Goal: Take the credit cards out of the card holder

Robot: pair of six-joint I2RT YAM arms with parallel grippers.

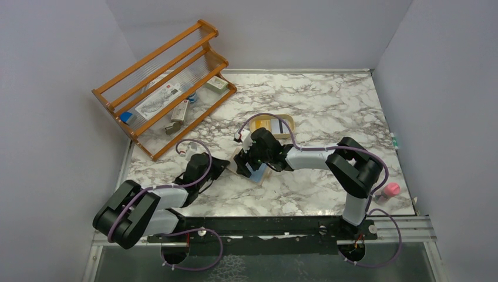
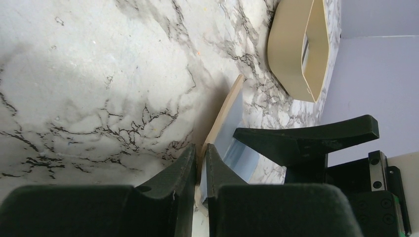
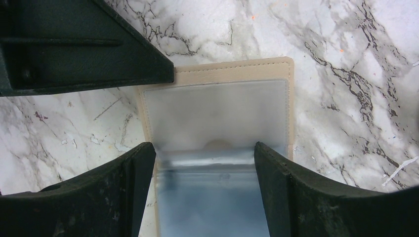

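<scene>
Centrally on desk (image 1: 329, 106): left gripper (image 2: 200, 150) pinches edge of card holder (image 3: 232, 71); right gripper (image 3: 203, 148) gapes empty over its clear pocket (image 3: 217, 113)

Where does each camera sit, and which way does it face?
Top: fixed above and behind, looking down on the marble table; both arms show, bases at bottom.
Left wrist: on the left arm, looking low across the table; left gripper pinches an edge of the card holder, tray beyond.
Right wrist: on the right arm, looking straight down at the opened card holder, framed by the open right gripper.
Shared: all three show the card holder; each wrist view catches the other gripper.
</scene>
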